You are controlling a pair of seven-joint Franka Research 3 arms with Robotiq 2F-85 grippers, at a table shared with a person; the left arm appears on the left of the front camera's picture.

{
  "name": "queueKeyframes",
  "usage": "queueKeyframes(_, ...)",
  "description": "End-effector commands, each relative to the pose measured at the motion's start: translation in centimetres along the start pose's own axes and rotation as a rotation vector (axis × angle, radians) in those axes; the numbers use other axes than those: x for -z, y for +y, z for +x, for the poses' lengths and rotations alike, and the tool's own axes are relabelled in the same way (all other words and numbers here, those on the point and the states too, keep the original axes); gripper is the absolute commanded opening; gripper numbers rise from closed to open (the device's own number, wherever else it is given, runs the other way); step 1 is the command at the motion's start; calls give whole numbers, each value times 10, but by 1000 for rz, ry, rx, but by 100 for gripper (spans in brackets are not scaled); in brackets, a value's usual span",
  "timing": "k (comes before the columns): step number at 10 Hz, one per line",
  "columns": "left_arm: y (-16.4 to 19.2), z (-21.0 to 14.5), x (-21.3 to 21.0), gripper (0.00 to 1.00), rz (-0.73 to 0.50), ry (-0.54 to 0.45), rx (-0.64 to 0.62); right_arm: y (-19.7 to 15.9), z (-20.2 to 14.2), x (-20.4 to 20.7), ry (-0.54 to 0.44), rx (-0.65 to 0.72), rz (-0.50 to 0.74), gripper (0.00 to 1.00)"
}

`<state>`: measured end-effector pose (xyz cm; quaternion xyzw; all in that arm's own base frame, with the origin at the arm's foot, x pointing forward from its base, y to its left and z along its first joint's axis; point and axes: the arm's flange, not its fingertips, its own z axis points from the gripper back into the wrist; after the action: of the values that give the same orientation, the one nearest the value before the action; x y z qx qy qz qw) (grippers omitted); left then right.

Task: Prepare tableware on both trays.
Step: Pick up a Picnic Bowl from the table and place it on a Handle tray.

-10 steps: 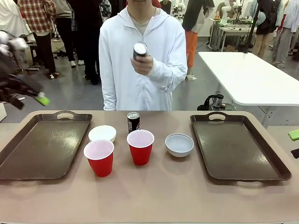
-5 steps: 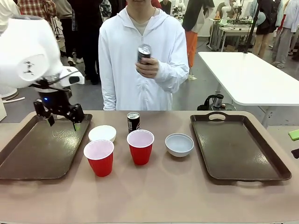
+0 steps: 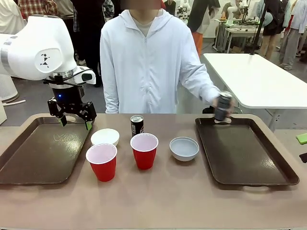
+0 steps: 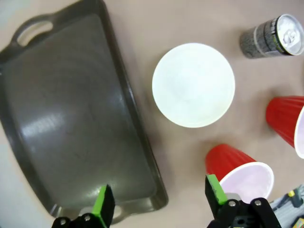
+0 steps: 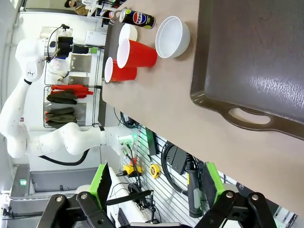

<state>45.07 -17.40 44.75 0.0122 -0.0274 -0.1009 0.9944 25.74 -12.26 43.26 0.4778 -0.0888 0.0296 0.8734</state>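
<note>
My left gripper (image 3: 74, 122) hangs open over the far right corner of the left tray (image 3: 43, 153), close to the white bowl (image 3: 105, 137). In the left wrist view the white bowl (image 4: 193, 85) lies beyond my open left gripper (image 4: 158, 197), beside the tray's rim (image 4: 142, 142). Two red cups (image 3: 101, 162) (image 3: 144, 151), the grey-blue bowl (image 3: 184, 147) and one can (image 3: 137, 125) stand between the trays. The person's hand holds a second can (image 3: 222, 106) over the far end of the right tray (image 3: 244, 151). My right gripper (image 5: 156, 185) is open and holds nothing, off the table's edge near that tray (image 5: 266, 57).
The person in a white jacket (image 3: 144, 62) stands at the table's far side, one arm stretched toward the right tray. Both tray floors are bare. A white table (image 3: 259, 76) stands behind at the right.
My left arm swung in from the left and settled over the left tray's far right corner. The person lowered the can from chest height to the right tray's far handle.
</note>
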Motion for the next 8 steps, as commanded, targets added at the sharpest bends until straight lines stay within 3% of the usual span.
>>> queueKeyframes(1,-1,-3,7,100,31,-15,1,-1,2,1,-6,-9,17,100)
queueKeyframes(2,0,0,0,100,0,0,0,-1,2,1,-6,-9,17,100)
queueKeyframes(4,-12,35,35,100,-85,-1,40,-1,2,1,-6,-9,17,100)
queueKeyframes(8,2,59,68,100,-13,-41,40,-1,2,1,-6,-9,17,100)
